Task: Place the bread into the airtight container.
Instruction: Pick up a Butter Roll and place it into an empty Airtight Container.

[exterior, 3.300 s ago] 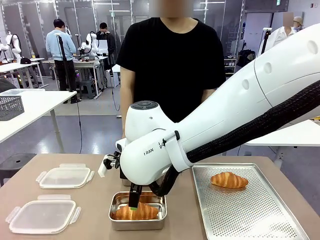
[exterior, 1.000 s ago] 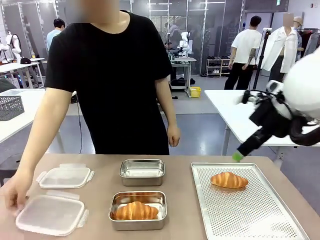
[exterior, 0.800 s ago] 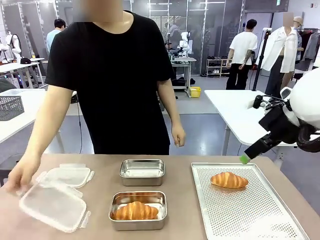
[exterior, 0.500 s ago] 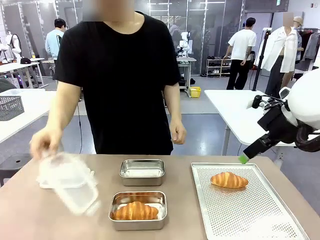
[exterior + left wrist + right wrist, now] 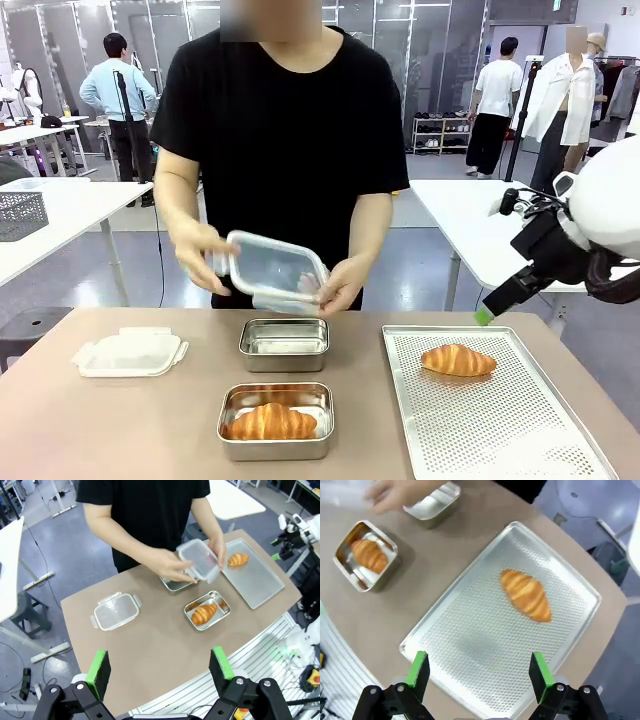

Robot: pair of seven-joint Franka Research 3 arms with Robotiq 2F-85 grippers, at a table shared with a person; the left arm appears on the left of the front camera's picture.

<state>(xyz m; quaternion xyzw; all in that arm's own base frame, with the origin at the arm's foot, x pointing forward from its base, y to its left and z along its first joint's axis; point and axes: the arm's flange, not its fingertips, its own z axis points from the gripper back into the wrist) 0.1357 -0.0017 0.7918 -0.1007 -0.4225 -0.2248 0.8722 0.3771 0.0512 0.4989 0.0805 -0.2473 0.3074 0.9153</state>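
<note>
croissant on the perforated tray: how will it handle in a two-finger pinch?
Probably soft and fragile: the croissant has a ridged, flaky-looking crust, so a firm pinch would likely dent it. Its puffed shape suggests it is light for its size. Unlikely to roll, since it lies flat on the perforated tray, though a push might slide it on the metal.

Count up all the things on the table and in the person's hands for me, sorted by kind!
Croissants: 2
Steel containers: 2
Clear plastic lids: 2
Perforated tray: 1
Total: 7
</note>
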